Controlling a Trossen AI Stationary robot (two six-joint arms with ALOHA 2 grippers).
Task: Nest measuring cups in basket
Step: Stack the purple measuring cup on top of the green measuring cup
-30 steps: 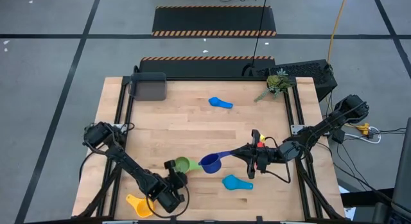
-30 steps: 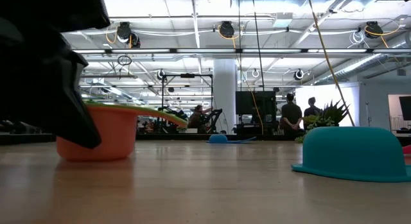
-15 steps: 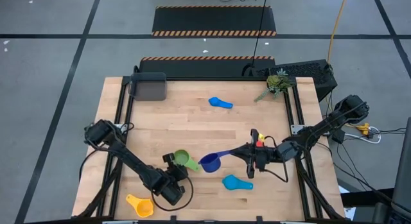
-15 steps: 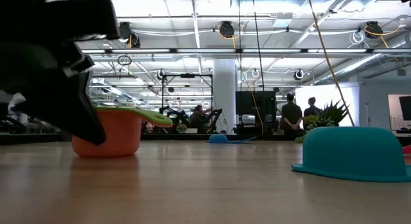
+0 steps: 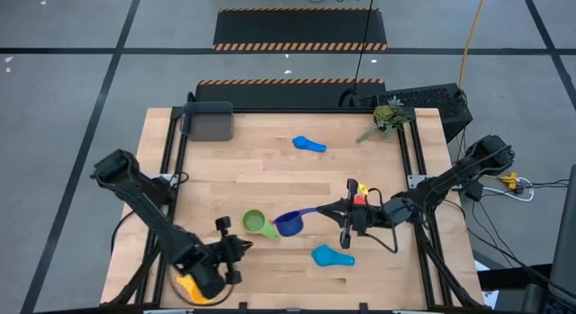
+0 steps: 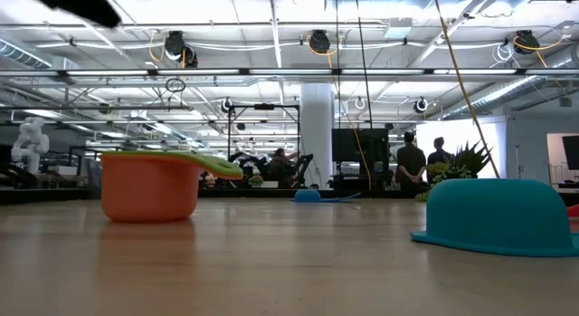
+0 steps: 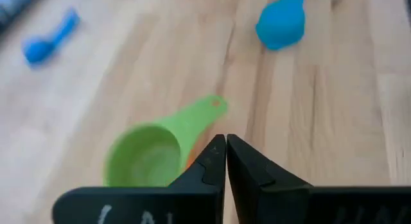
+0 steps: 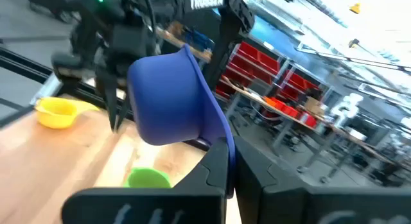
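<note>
The left gripper (image 5: pixel 227 252), shut and empty, had backed off the green-in-orange cups (image 5: pixel 259 224); the right gripper (image 5: pixel 349 212) carried the dark blue cup (image 5: pixel 289 224) closer for nesting.

Both grippers (image 5: pixel 222 245) (image 5: pixel 335 209) closed.

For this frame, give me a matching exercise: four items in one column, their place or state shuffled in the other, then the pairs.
Items:
1. dark blue cup
2. green cup
3. basket
4. yellow cup

Places or states:
A. at the table's far left corner, no cup in it
B. held by its handle in the right gripper
C. near the table's front edge, beside the left gripper
D. on the table, nested in an orange cup

Pairs: 1-B, 2-D, 3-A, 4-C
</note>
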